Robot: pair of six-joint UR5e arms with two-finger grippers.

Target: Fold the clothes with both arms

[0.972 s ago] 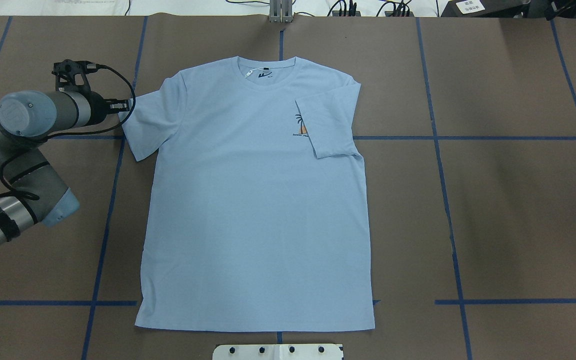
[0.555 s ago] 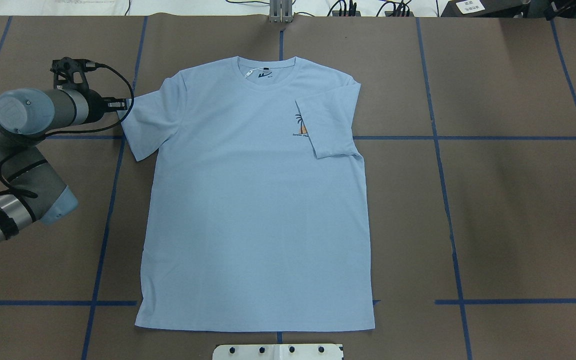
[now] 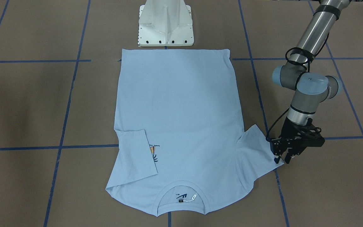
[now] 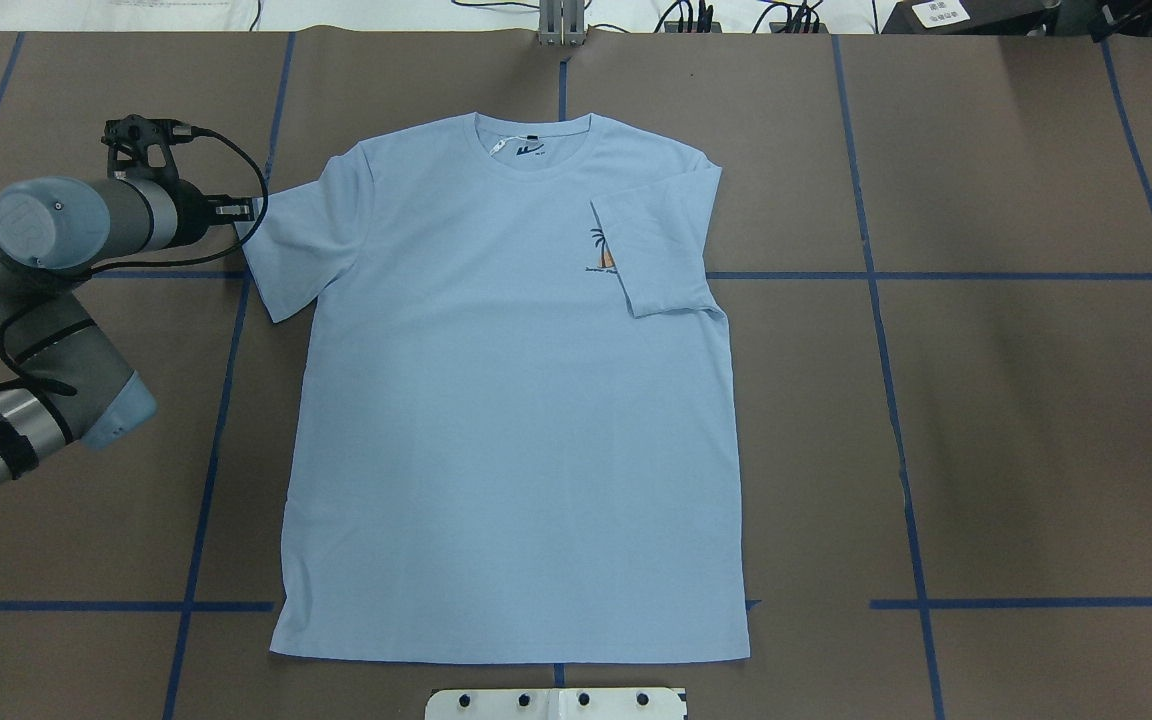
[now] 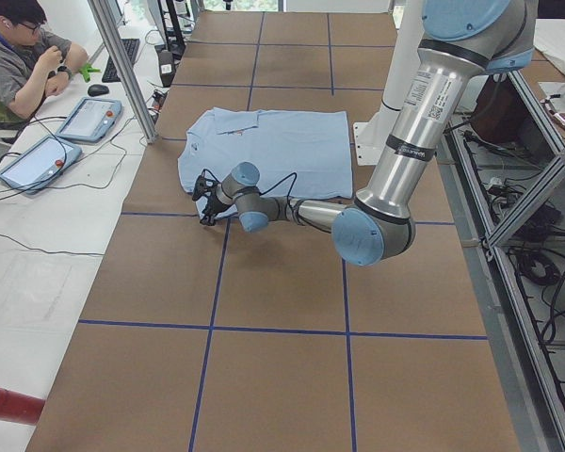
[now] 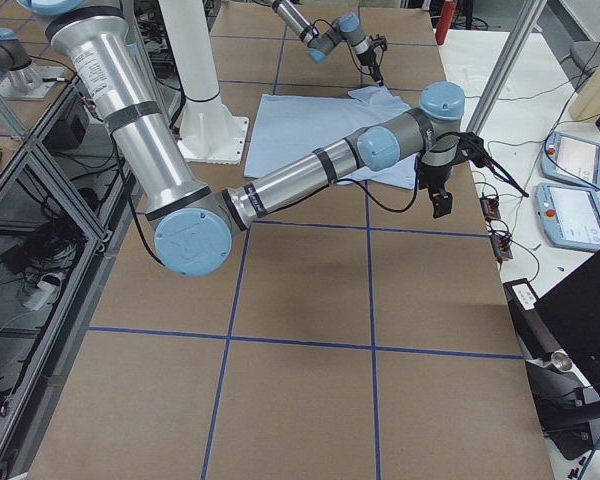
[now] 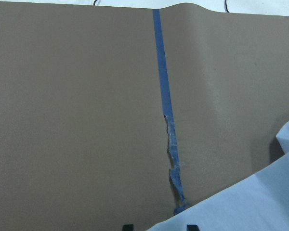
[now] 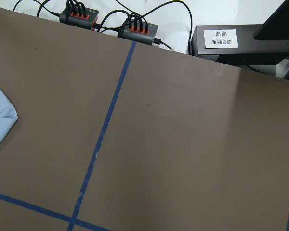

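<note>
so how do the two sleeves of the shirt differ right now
The left-side sleeve lies spread outward on the table; the right-side sleeve is folded inward over the chest. The left gripper sits at the left-side sleeve's outer corner, jaws apart; no gripper touches the right-side sleeve. The right-side sleeve overlaps the palm-tree print; the left-side sleeve covers nothing. Both are light blue, short and flat.

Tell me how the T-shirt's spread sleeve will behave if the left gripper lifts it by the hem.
Likely floppy: the T-shirt lies flat and thin, its folded sleeve creased over the chest. Lifted at the hem, the spread sleeve should drape from the left gripper. Probably light, so it should follow easily.
</note>
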